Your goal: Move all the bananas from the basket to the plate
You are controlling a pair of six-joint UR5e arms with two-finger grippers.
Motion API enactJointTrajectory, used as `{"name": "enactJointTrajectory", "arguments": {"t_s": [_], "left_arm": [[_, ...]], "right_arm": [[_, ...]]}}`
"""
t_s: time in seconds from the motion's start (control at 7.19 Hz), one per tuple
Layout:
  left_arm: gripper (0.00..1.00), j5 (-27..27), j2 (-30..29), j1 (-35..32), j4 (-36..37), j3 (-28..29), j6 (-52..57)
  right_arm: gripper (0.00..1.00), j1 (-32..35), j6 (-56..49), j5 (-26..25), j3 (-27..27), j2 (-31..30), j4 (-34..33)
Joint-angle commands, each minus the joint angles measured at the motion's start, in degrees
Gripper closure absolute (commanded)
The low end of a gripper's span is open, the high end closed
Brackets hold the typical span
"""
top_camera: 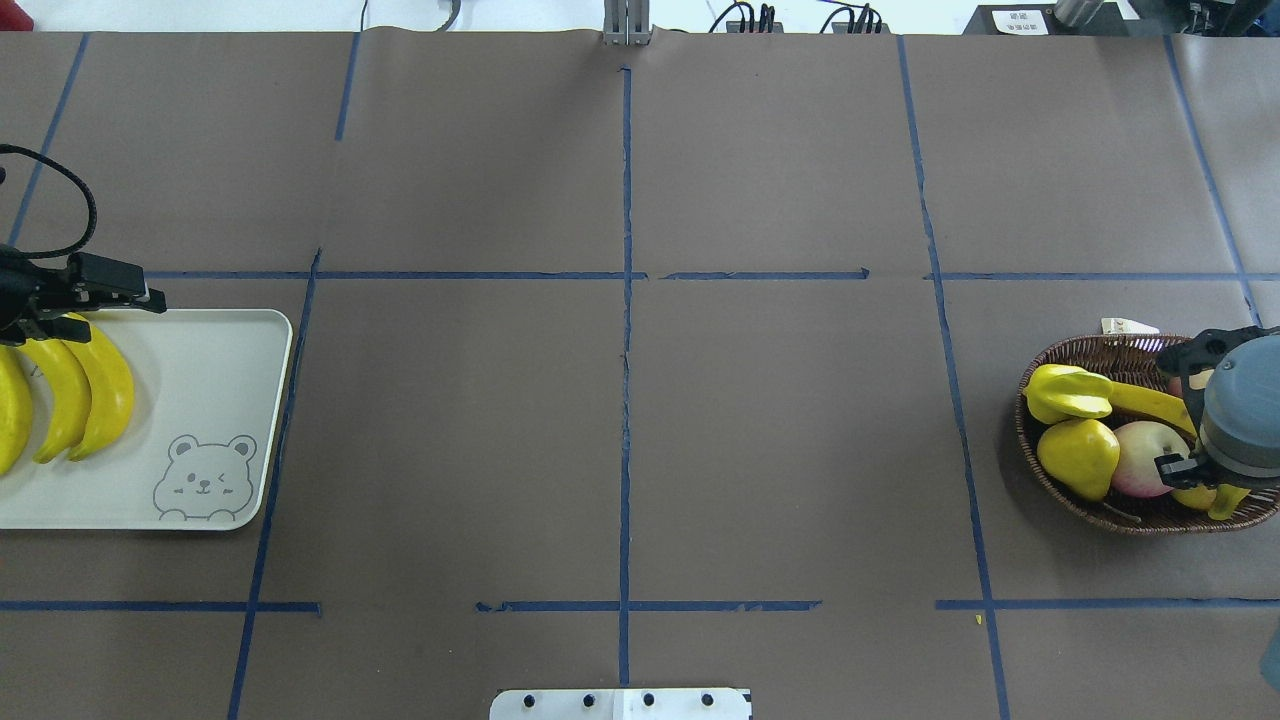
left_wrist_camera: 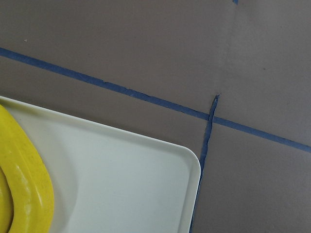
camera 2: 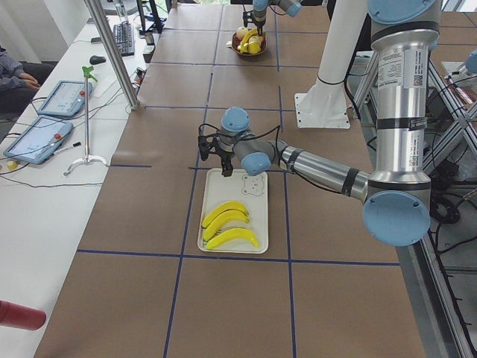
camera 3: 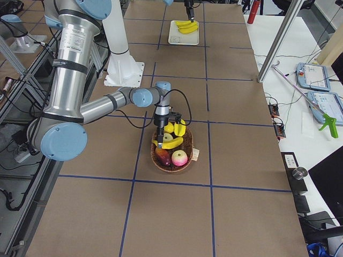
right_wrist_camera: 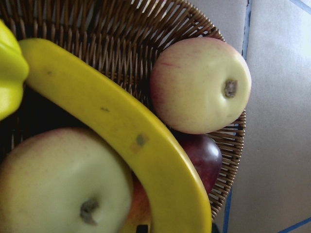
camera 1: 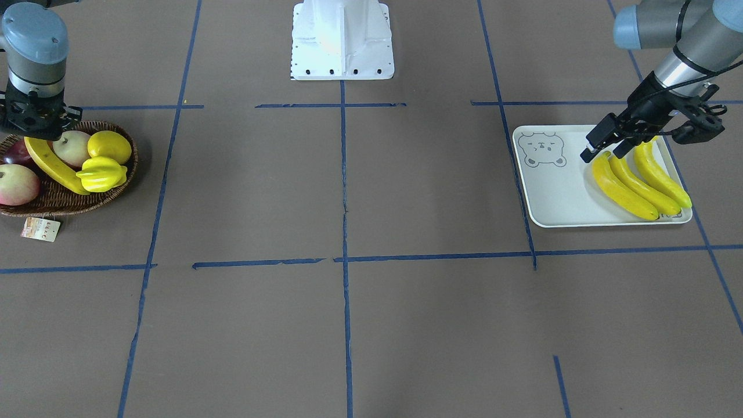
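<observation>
Three bananas [camera 1: 641,186] lie side by side on the right half of the pale plate [camera 1: 551,191] with the bear print. My left gripper [camera 1: 605,152] hovers open over their upper ends, holding nothing. One more banana [camera 1: 55,165] lies slanted in the wicker basket [camera 1: 69,203] among other fruit. My right gripper [camera 1: 35,134] is low over that banana's end. It looks closed on the banana, with one dark finger [top_camera: 1176,466] showing beside it. Up close, the right wrist view shows the same banana [right_wrist_camera: 121,131] resting on the basket weave.
The basket also holds a lemon [camera 1: 109,146], a starfruit [camera 1: 103,174], two pale apples [camera 1: 72,148] and a dark red fruit [camera 1: 17,152]. A paper tag [camera 1: 40,229] hangs outside it. The robot base [camera 1: 342,40] stands at mid-table.
</observation>
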Motion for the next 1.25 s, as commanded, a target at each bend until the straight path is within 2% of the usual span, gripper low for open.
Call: {"name": "enactJointTrajectory", "arguments": {"t_s": [0.0, 0.14, 0.56, 0.97, 1.11], "left_arm": [[0.00, 0.1, 0.0, 0.2, -0.1, 0.0, 0.0], [0.00, 0.1, 0.0, 0.3, 0.0, 0.0, -0.1], [0.00, 0.1, 0.0, 0.5, -0.1, 0.2, -0.1], [0.00, 0.1, -0.1, 0.6, -0.1, 0.2, -0.1], [0.00, 0.1, -0.2, 0.5, -0.1, 0.2, -0.1]], "right_arm": [[1.00, 3.4, -0.1, -0.8, 0.6, 0.1, -1.6], [1.00, 4.8, -0.2, -0.9, 2.4, 1.0, -3.4], [1.00, 6.8, -0.3, -3.8, 5.1, 15.5, -23.0], [1.00, 7.0, -1.4, -2.1, 6.1, 21.4, -23.9], [1.00, 7.0, -1.7, 1.1, 6.2, 23.2, -23.4]]}}
